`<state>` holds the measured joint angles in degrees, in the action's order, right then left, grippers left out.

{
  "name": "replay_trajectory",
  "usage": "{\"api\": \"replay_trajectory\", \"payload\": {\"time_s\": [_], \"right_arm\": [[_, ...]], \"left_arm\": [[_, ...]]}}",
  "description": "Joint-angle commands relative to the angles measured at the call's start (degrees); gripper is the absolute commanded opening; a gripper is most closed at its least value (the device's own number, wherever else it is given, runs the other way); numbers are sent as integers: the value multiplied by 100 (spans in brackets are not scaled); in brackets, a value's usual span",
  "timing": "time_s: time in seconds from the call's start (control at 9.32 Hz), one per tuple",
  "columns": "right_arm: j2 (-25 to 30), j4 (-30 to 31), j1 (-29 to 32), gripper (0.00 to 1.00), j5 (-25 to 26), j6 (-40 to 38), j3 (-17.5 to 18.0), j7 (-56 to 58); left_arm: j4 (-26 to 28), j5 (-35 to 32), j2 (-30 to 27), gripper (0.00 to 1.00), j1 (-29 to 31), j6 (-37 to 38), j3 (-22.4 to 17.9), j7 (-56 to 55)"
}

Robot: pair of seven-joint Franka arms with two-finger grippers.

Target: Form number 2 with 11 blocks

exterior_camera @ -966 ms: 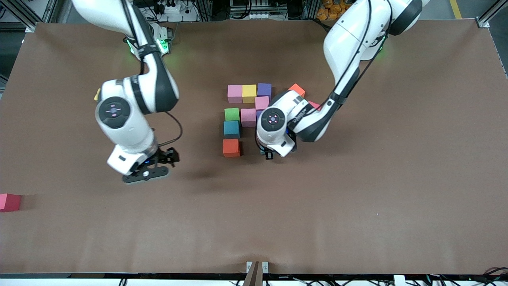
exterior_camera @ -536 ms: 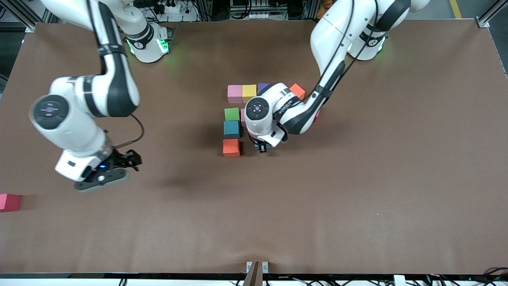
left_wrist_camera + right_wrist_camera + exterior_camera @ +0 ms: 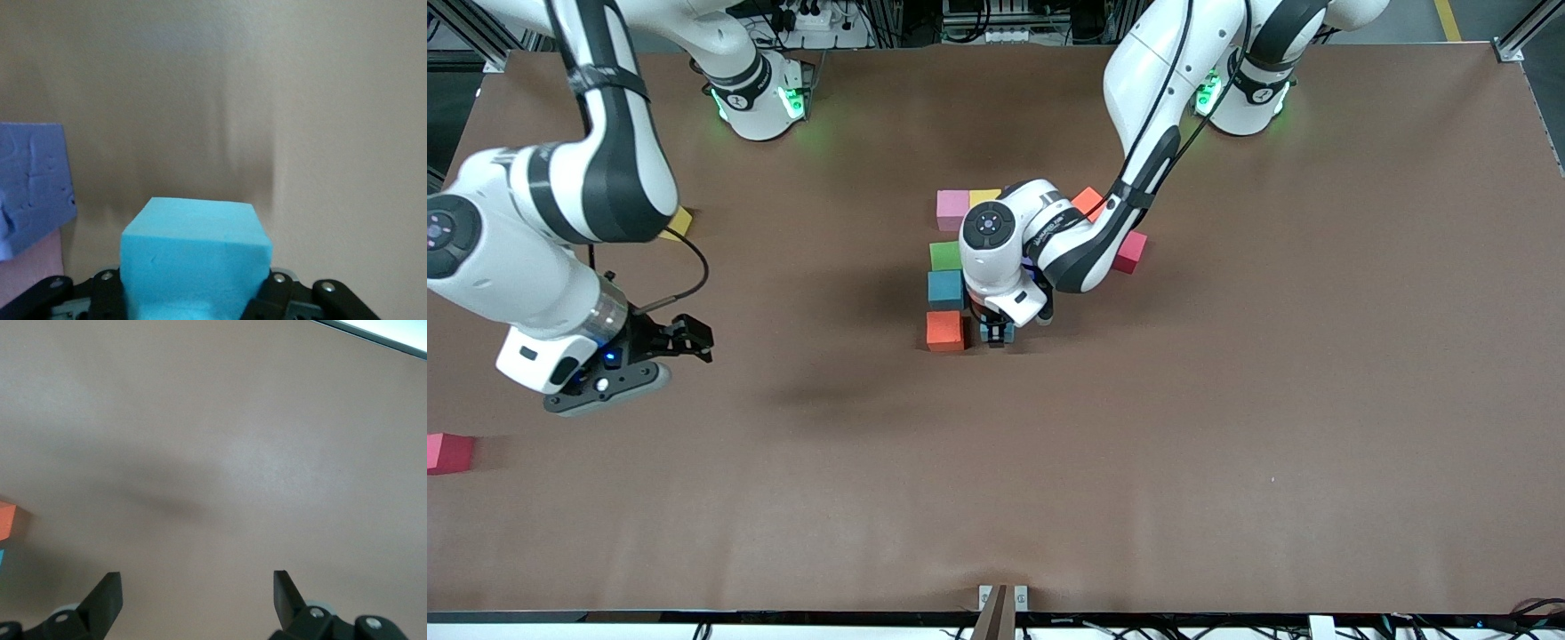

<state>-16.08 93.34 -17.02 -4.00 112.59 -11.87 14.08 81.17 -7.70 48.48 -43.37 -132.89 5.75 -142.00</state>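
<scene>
two claws in view. left claw [image 3: 996,335] low beside orange block [image 3: 945,330], clamped on light blue block [image 3: 195,257]; purple block [image 3: 32,185] close by in left wrist view. partial number 2: pink block, green block [image 3: 945,256], teal block [image 3: 945,289], orange block in column on brown surface [image 3: 1227,400], yellow block right of pink one. right claw [image 3: 680,342] over bare surface toward right arm's end, fingers [image 3: 107,599] spread wide, holding nothing.

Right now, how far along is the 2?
Partly built: pink block, green block, blue block and orange block are placed. The left gripper holds a light blue block beside the orange one. The right gripper is open and empty. Bottom row unfinished.
</scene>
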Motion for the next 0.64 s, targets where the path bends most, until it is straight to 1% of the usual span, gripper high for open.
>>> {"api": "replay_trajectory", "payload": {"time_s": [0.0,0.11,0.21,0.32,0.43,0.54], "right_arm": [[394,97,969,100,704,-315,1226,-710],[552,106,1138,100,829,-516,1518,-1079],[676,140,1270,100,831,-562,1626,-1126],[703,141,1541,100,831,-588,1879,-1083],[703,141,2023,100,831,-589,2412,-1083],[694,141,2228,100,839,-589,2626,-1083]], "left_arm": [[-233,49,178,0,-83,-297,-83,242],[-390,49,318,0,-101,-316,-83,234],[-444,49,381,0,-118,-325,-83,234],[-445,49,381,0,-119,-325,-83,225],[-453,49,381,0,-119,-343,-83,164],[-480,101,390,0,-110,-343,-83,16]]}}
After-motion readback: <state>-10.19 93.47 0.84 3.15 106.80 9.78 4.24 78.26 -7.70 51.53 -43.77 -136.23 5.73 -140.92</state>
